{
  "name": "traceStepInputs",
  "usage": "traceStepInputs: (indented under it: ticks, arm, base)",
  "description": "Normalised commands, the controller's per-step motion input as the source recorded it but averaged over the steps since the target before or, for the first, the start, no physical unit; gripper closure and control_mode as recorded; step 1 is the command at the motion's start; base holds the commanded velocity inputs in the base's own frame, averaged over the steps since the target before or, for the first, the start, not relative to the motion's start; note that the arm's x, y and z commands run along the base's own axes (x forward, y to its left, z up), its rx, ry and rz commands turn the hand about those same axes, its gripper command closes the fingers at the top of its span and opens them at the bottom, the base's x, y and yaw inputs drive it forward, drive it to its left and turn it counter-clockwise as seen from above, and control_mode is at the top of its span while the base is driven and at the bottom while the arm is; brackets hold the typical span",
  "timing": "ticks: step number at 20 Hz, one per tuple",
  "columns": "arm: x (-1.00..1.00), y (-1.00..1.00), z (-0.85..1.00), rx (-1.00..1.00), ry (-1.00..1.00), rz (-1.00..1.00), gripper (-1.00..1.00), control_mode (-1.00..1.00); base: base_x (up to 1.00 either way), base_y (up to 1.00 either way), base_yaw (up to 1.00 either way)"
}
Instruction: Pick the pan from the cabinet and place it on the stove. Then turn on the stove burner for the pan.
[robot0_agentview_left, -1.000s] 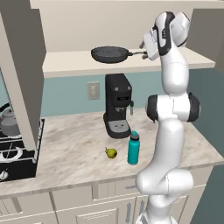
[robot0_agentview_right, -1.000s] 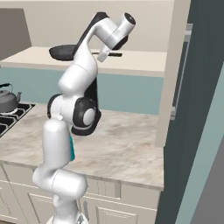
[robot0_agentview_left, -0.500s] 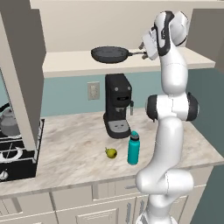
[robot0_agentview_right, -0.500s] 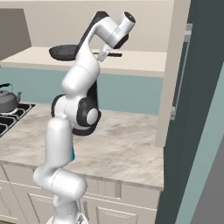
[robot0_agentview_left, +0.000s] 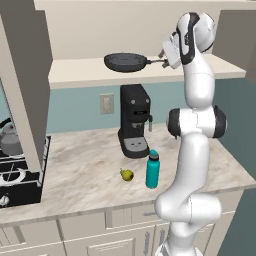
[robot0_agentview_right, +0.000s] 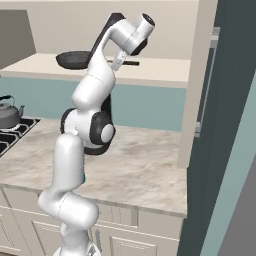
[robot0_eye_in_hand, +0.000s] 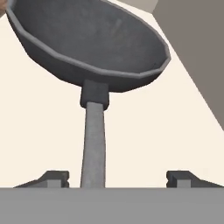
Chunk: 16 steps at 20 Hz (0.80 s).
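The gripper (robot0_eye_in_hand: 118, 178) is raised to the shelf of the open cabinet (robot0_agentview_left: 150, 75), its two fingertips (robot0_eye_in_hand: 54, 178) standing wide apart, one on each side of the pan handle (robot0_eye_in_hand: 93, 144). The handle runs up between them, closer to one tip than the other, and neither tip is seen touching it. In the left base view the gripper (robot0_agentview_left: 167, 56) sits at the free end of the handle, level with the shelf.

The pan (robot0_agentview_left: 126, 62) rests on the pale cabinet shelf, its dark round bowl pointing away from the hand and its handle pointing toward it. From the right base view the pan (robot0_agentview_right: 72, 60) shows partly behind the arm, on the same shelf.

Below the shelf, a black coffee machine (robot0_agentview_left: 134, 127) stands on the marble counter (robot0_agentview_left: 85, 170) against the teal wall. Just in front of it stands a teal bottle (robot0_agentview_left: 152, 169), and near that lies a small yellow-green pear (robot0_agentview_left: 127, 174). At the far left end of the counter is the stove (robot0_agentview_left: 17, 175), with a grey kettle (robot0_agentview_left: 11, 141) sitting on its grates.
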Motion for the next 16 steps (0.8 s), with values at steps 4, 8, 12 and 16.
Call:
traceStepInputs:
  ticks: [4, 8, 12, 16]
  arm:
    - [0.02, 0.0, -0.38, 0.0, 0.02, 0.0, -1.0, -1.0]
    - [0.03, 0.0, -0.38, 0.0, 0.0, 0.0, 1.0, -1.0]
    - [0.0, 0.0, -0.37, 0.0, 0.0, 0.0, 1.0, -1.0]
    - [0.0, -0.03, -0.35, 0.02, -0.04, 0.0, 1.0, -1.0]
  base:
    - [0.0, 0.0, 0.0]
    - [0.0, 0.0, 0.0]
    - [0.0, 0.0, 0.0]
    - [0.0, 0.0, 0.0]
